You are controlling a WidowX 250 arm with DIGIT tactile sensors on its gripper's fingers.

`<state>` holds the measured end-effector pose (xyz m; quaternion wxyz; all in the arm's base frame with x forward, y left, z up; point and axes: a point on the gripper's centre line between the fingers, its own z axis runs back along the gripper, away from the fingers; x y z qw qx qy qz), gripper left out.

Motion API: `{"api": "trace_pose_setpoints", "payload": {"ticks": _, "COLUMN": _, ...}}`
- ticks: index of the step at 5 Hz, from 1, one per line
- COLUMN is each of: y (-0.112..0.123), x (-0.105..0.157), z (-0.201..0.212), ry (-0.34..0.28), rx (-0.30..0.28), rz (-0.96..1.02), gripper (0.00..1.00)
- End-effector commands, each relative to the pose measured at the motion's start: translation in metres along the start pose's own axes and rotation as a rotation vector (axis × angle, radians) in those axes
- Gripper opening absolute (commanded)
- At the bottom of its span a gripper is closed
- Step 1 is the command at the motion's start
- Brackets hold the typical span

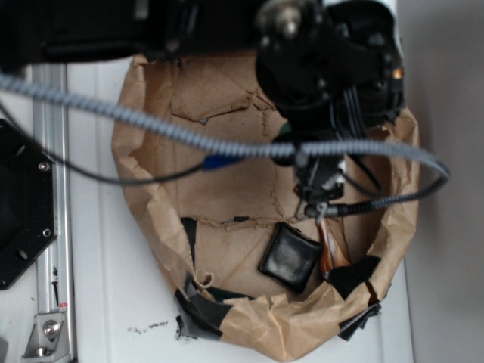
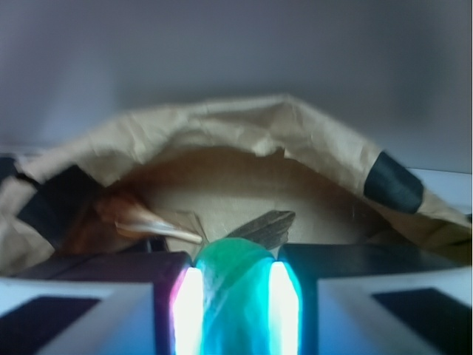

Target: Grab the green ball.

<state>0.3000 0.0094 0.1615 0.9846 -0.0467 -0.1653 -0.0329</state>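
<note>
On the left of the wrist view we see the taped brown paper nest [image 2: 244, 129] rising from the bench, a glossy brown object [image 2: 137, 218] inside it. At centre our tool [image 2: 235, 296] is clamped on the green ball [image 2: 235, 274], pads flanking its widest part. It looks light, smooth and liable to slip, so we judge a mid-line hold safest.

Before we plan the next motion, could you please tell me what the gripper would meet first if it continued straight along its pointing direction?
The gripper already has the mint-green ball between its fingers. Straight beyond lies the crumpled brown paper nest's floor, then probably its wall; depth is unclear.
</note>
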Motion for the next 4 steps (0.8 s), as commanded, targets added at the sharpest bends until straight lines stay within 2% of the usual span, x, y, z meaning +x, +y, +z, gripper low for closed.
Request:
{"api": "trace_pose_setpoints", "payload": {"ticks": 1, "y": 0.009, "x": -0.001, "z": 0.019, "ry": -0.082, "rx": 0.054, "rz": 0.07, "gripper": 0.0}}
{"api": "trace_pose_setpoints", "payload": {"ticks": 2, "y": 0.01, "x": -0.025, "z": 0.021, "ry": -0.013, "rx": 0.046, "rz": 0.235, "gripper": 0.0}}
{"api": "trace_pose_setpoints", "payload": {"ticks": 3, "y": 0.012, "x": -0.034, "z": 0.019, "ry": 0.016, "rx": 0.041, "rz": 0.279, "gripper": 0.0}}
{"api": "trace_pose_setpoints", "payload": {"ticks": 4, "y": 0.02, "x": -0.036, "z": 0.015, "ry": 0.031, "rx": 0.067, "rz": 0.342, "gripper": 0.0}}
